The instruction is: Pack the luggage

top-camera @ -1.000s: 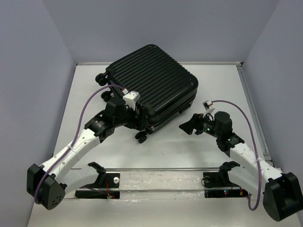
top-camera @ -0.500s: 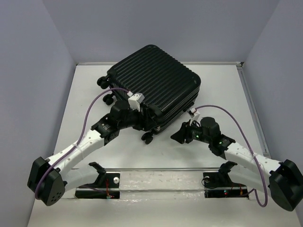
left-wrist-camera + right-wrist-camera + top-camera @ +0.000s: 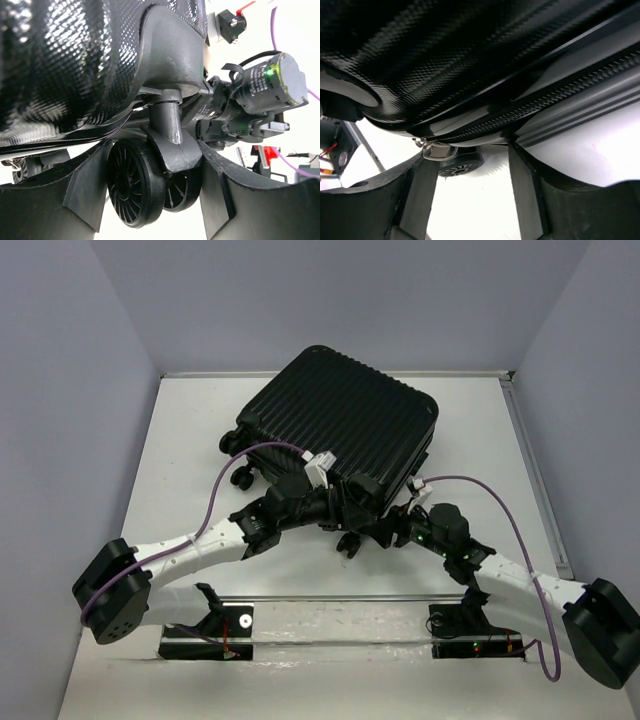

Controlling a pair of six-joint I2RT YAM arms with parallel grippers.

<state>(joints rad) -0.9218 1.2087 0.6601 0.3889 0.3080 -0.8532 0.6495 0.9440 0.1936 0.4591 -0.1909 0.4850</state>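
Left gripper (image 3: 345, 518): jaws wide, fingers straddling the small black caster wheel (image 3: 134, 184) at the near corner of the large black ribbed hard-shell suitcase (image 3: 350, 425); firm contact cannot be confirmed. Right gripper (image 3: 393, 530): jaws open, nothing held, now moved in under the zipped seam beside a metal zip pull (image 3: 439, 151). The suitcase, shut, has swung and slid across the white worktop (image 3: 180, 430) to the right and slightly toward its near edge. Judgement: repositioning only; opening not begun
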